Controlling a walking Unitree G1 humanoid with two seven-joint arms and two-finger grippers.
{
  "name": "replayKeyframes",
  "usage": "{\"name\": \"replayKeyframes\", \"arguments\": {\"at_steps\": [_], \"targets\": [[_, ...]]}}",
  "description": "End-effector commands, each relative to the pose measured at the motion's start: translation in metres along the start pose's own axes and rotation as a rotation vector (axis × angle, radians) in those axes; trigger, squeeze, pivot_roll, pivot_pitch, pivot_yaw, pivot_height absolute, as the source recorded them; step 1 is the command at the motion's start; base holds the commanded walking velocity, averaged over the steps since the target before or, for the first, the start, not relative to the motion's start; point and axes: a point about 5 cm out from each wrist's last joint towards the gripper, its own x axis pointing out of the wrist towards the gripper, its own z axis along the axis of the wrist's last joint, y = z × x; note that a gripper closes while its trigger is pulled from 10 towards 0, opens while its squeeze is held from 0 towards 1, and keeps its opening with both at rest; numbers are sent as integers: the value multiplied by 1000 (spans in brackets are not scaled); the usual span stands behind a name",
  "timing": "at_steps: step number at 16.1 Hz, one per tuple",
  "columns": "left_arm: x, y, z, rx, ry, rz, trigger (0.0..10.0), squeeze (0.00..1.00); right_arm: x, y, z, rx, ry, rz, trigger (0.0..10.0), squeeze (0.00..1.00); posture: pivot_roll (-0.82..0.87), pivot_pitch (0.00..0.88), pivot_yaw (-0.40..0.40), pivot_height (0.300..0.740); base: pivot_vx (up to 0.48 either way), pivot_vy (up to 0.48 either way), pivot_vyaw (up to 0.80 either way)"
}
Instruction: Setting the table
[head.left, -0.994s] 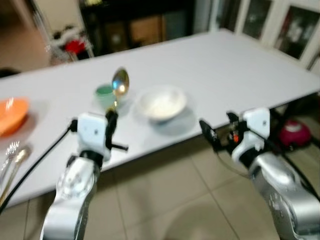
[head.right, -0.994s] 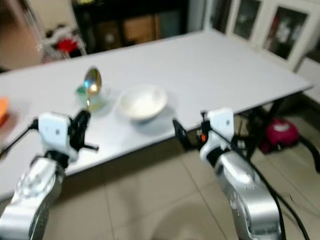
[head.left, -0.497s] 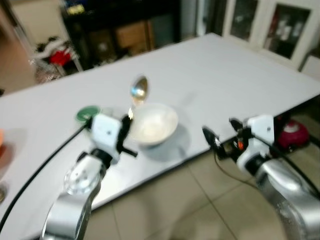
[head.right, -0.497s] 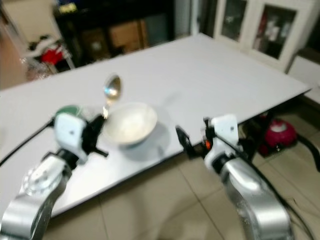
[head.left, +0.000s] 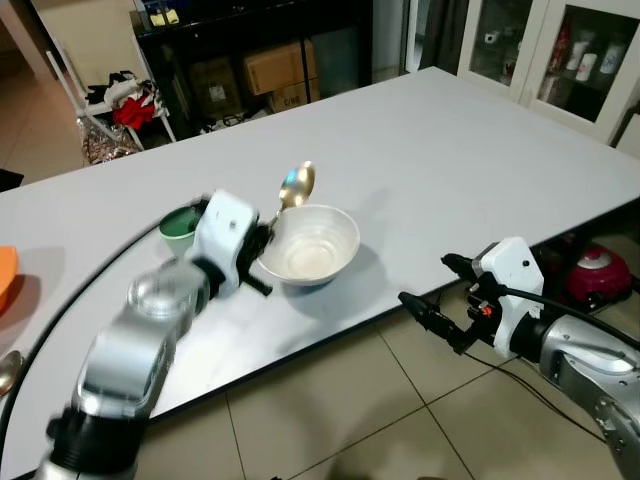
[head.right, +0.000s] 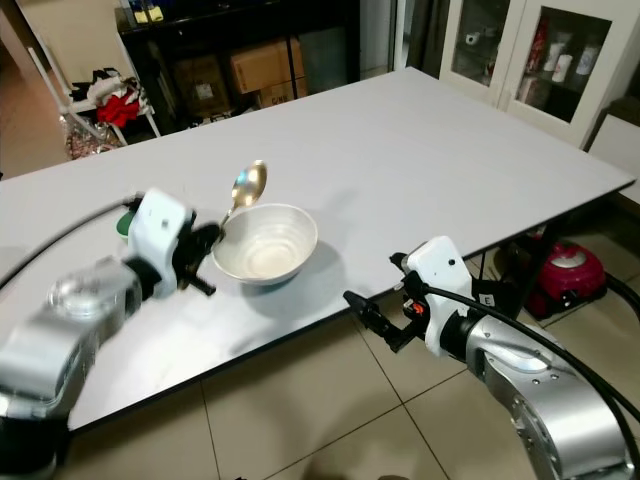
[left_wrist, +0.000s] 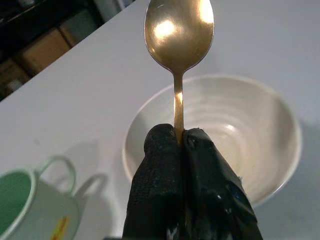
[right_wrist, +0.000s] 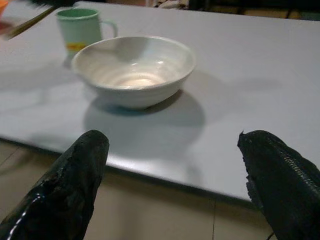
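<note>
One white bowl (head.left: 310, 243) stands on the white table (head.left: 480, 150). One green mug (head.left: 181, 227) sits just beside the bowl. The left gripper (left_wrist: 181, 145) pinches one gold spoon (left_wrist: 179, 31) at a slant over the bowl's rim. The right gripper (right_wrist: 175, 165) hangs spread apart off the table edge near the bowl.

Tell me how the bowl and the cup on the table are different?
The bowl is white, and the cup is pale green. The bowl is wide and low; the cup is narrower and taller. The cup has a handle on its side and a yellow mark, while the bowl has neither, just faint ridges inside. Both stand upright on the white table, close together, and the bowl looks empty.
</note>
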Motion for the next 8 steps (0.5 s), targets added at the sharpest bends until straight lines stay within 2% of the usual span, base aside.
{"name": "replayKeyframes", "arguments": {"at_steps": [1, 5, 8], "targets": [[4, 3, 2, 10, 46, -27, 10000, 0, 0, 5, 5, -17, 4, 59, 10000, 0, -161, 0, 156, 740, 0, 0, 0], [16, 12, 6, 3, 227, -61, 10000, 0, -3, 4, 3, -55, 78, 134, 10000, 0, -155, 0, 153, 740, 0, 0, 0], [18, 20, 9, 2, 287, -53, 10000, 0, -5, 7, 2, -63, 103, 167, 10000, 0, -159, 0, 162, 740, 0, 0, 0]]}}
